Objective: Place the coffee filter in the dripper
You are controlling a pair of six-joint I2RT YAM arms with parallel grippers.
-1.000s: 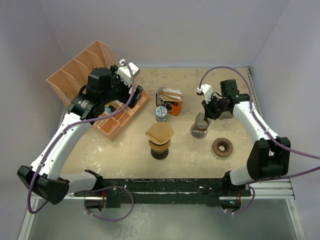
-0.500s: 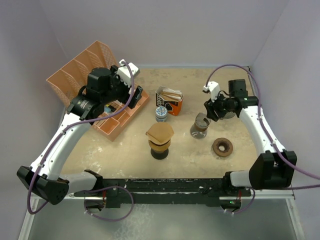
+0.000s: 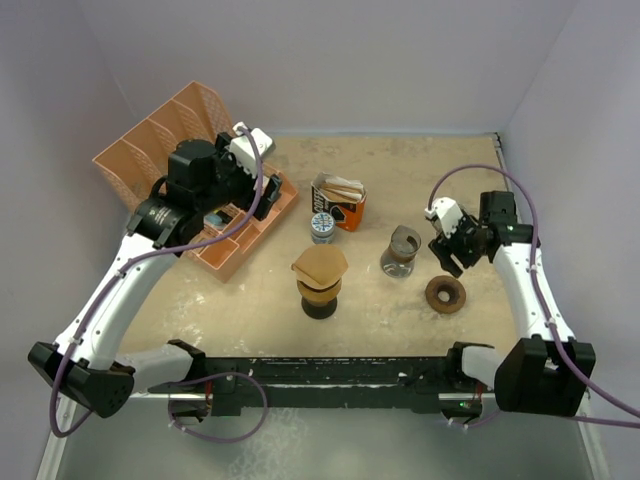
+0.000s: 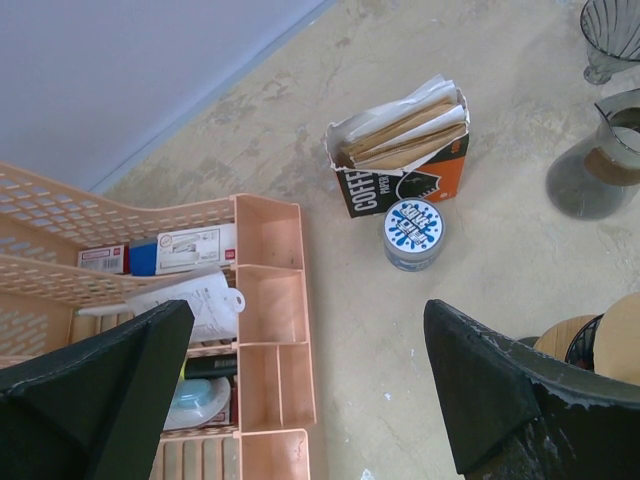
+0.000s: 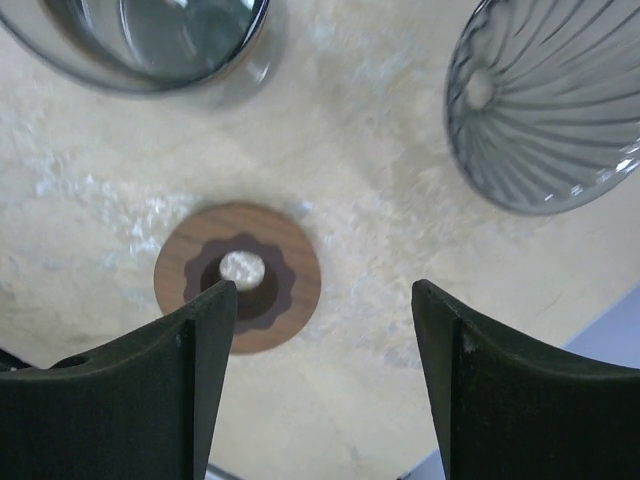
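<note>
At the far left a peach desk organiser (image 3: 150, 160) sat on the bench (image 3: 400, 160), its compartments holding small packets too blurred to read. The left gripper (image 4: 305, 310) hovered above it, jaws spread wide with nothing between them. Right of that stood an opened box of paper filters (image 4: 400, 150), with a small round tin (image 4: 413, 232) just in front. At centre a tan coffee filter (image 3: 320, 264) lay atop a dark round stand (image 3: 320, 300), covering its top. Further right came a glass carafe (image 3: 401, 248), then a wooden ring (image 5: 238, 277). The right gripper (image 5: 318, 290) hung over the ring, jaws parted and empty. The ribbed glass dripper (image 5: 545, 105) stood near the ring, well apart from the filter. It was cropped in the right wrist view and hard to make out from above beneath the arm.
</note>
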